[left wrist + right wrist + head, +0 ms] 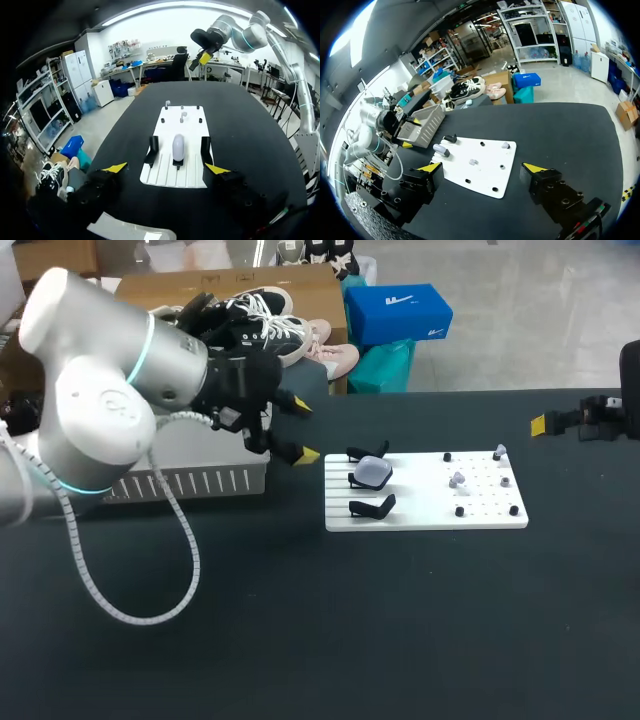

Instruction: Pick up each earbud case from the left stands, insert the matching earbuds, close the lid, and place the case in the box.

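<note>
Hovering just beside the white slotted plastic board [420, 505], the left gripper [302, 430] has its fingers spread and faces the pale rounded earbud case [373, 472] seated on the middle black stand [358, 480], evidently lined up to grasp it. The right gripper [482, 167], likewise spread, sits well apart.

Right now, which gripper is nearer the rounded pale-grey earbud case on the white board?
Left. The left gripper hangs off the stand end of the board, facing the case; the right gripper is past its far end.
</note>
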Controlling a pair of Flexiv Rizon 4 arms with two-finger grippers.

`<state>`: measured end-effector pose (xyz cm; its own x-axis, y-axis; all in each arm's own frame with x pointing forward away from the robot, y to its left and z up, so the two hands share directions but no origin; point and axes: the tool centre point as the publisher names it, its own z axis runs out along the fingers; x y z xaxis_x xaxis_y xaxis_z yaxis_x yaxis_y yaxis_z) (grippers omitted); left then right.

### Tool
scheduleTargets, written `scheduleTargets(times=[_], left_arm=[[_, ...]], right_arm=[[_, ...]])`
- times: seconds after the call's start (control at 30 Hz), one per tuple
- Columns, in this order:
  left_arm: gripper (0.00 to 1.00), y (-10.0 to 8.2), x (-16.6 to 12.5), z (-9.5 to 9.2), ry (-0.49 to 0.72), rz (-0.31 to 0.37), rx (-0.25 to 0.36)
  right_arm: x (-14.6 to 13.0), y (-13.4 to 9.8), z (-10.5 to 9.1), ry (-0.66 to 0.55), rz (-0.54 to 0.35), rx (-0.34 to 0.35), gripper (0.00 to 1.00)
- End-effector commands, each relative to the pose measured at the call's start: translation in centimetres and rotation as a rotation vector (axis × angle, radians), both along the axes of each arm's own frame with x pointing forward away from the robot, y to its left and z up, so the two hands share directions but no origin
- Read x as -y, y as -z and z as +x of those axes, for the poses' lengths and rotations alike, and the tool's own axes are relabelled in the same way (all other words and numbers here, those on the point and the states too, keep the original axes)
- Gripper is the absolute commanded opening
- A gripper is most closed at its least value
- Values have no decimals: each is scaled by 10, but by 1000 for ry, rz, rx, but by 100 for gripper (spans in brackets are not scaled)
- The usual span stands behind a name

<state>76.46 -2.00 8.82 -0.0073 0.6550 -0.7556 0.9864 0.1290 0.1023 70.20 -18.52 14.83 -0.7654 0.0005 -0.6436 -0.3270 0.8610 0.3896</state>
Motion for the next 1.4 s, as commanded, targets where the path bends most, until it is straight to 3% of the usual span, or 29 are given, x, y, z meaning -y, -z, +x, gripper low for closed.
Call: scheduleTargets(times=[0.03,0.67,1.17,1.4], left_arm=[[100,9,13,7,23,2,-22],[100,43,42,-5,23,-47,-72],[100,55,78,-15,65,-110,-101],[100,56,79,-17,71,-113,-103]], right_arm=[[0,0,0,-1,-1,-1,100],[0,0,0,-1,-1,-1,100],[0,0,0,-1,-1,-1,100],[0,0,0,-1,-1,-1,100]])
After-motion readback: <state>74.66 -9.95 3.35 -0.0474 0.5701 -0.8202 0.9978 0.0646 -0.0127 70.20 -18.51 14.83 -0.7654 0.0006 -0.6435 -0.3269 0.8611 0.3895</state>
